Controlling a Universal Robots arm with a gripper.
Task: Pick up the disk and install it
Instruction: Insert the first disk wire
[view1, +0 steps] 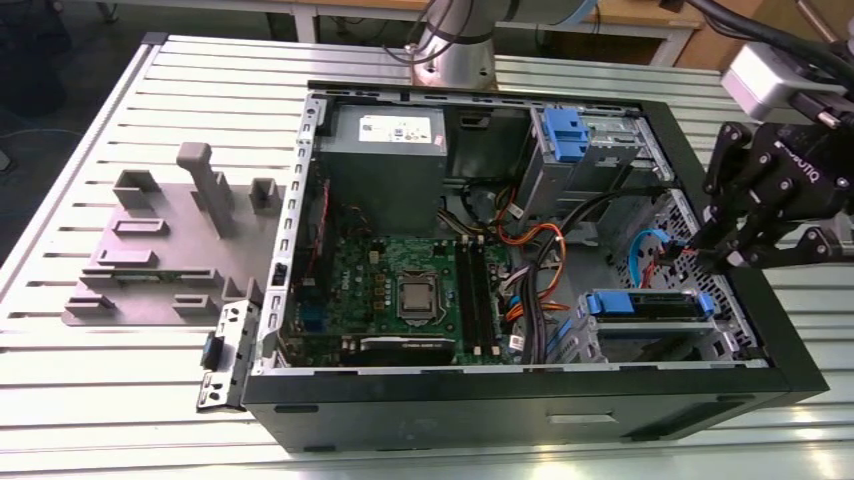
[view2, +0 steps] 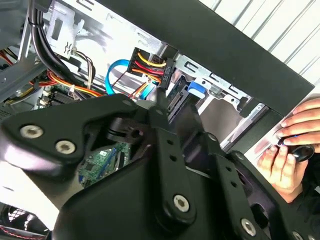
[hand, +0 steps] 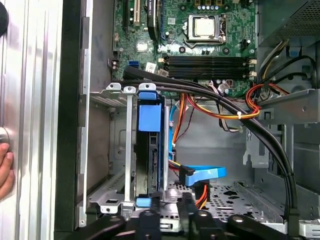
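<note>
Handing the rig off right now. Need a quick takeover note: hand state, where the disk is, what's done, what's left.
Hand: over the case at the exterior view's right, above the drive cage; grip state unclear.
Disk: on edge in the cage slot, blue carrier showing.
Done: disk is in the cage.
Left: can't tell if it is fully seated or released.
Note: a person's fingers are beside the case's outer wall.

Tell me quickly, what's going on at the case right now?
The arm's pincer hovers over the open computer case at the exterior view's right, just above the drive bay. The disk sits in that bay in its blue carrier. A person's hand is just outside the case wall.
</note>
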